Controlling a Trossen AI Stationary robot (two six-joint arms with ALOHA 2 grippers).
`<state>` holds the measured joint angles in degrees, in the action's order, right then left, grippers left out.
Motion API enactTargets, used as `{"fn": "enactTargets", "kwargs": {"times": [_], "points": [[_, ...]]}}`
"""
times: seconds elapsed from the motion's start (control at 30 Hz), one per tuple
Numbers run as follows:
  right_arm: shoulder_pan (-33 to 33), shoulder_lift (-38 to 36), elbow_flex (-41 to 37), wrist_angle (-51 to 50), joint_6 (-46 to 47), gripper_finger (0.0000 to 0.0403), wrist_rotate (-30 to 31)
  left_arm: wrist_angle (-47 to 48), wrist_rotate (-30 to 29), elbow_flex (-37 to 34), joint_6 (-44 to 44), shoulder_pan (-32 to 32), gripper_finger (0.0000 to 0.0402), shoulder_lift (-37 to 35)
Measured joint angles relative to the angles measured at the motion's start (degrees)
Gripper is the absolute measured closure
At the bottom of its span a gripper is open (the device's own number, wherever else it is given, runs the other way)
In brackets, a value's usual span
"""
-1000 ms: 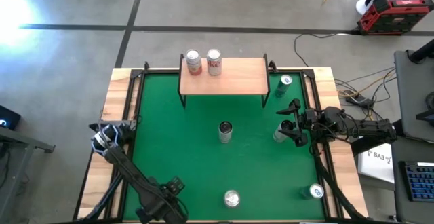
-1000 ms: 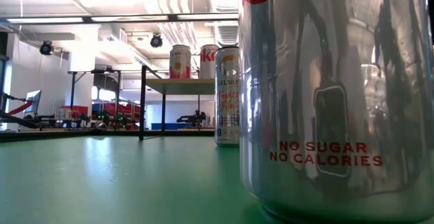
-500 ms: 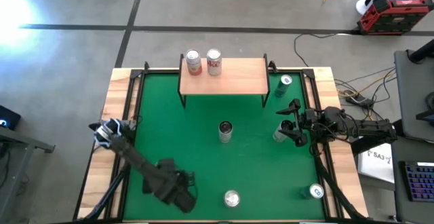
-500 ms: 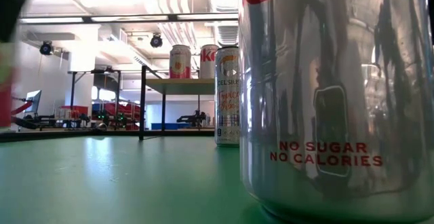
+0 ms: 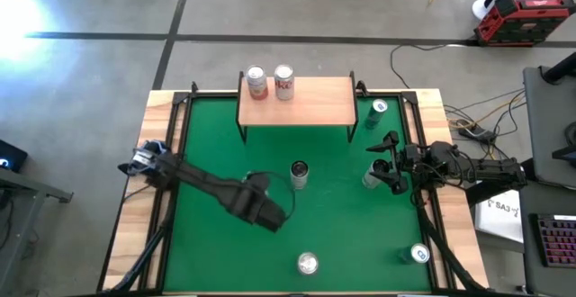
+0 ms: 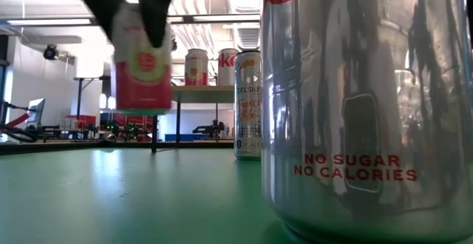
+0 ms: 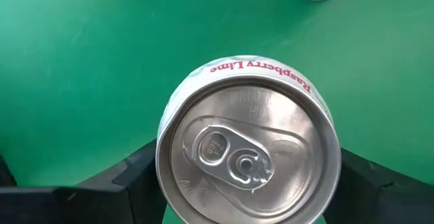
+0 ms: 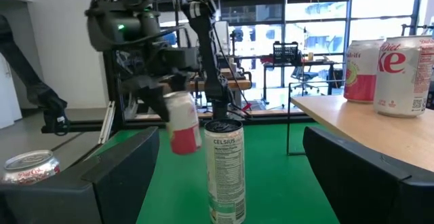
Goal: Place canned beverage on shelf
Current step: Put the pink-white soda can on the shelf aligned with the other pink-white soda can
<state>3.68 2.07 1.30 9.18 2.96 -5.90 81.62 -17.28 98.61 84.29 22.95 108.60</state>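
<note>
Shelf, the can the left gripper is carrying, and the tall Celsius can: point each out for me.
shelf (image 5: pixel 310 103), high view, bare wood of its top.
carried can (image 7: pixel 247 159), left wrist view, its lid.
Celsius can (image 8: pixel 224 173), right wrist view, its label side.

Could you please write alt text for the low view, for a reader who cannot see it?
The left gripper holds a red raspberry lime can in the air above the green mat. Behind stand a tall slim can and the shelf bearing two cans. A large silver can fills the foreground at right.
</note>
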Motion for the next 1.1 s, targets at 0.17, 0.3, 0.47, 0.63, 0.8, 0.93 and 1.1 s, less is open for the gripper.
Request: {"fn": "enactTargets", "kwargs": {"times": [0.17, 0.3, 0.47, 0.63, 0.8, 0.93, 1.1], "points": [[-0.02, 0.02, -0.02, 0.01, 0.00, 0.0046, 0.01, -4.25, 0.08, -1.16, -9.22, -3.84, 0.0129, -0.02], [-0.01, 0.02, -0.01, -0.01, 0.00, 0.0046, 0.01, -5.71, 2.80, -3.12, -11.93, -7.42, 0.0129, -0.02], [-0.02, 0.02, -0.01, -0.01, 0.00, 0.0046, 0.01, -6.95, 7.05, -4.12, -17.12, -13.02, 0.0129, -0.02], [-0.02, 0.00, -0.01, -0.01, 0.00, 0.0046, -0.01, -9.80, 10.78, -6.54, -19.53, -17.38, 0.0129, -0.14], [0.00, 0.00, 0.00, -0.01, 0.00, 0.0046, 0.01, -14.51, 10.70, -10.50, -18.70, -19.74, 0.0129, -0.86], [-0.01, 0.02, 0.00, -0.01, 0.00, 0.0046, 0.01, -15.49, 10.40, -11.76, -17.36, -21.15, 0.0129, -0.96], [0.00, 0.02, 0.00, -0.01, 0.00, 0.0046, -0.01, -15.68, 5.71, -11.70, -15.63, -21.36, 0.0129, -0.96]]}}
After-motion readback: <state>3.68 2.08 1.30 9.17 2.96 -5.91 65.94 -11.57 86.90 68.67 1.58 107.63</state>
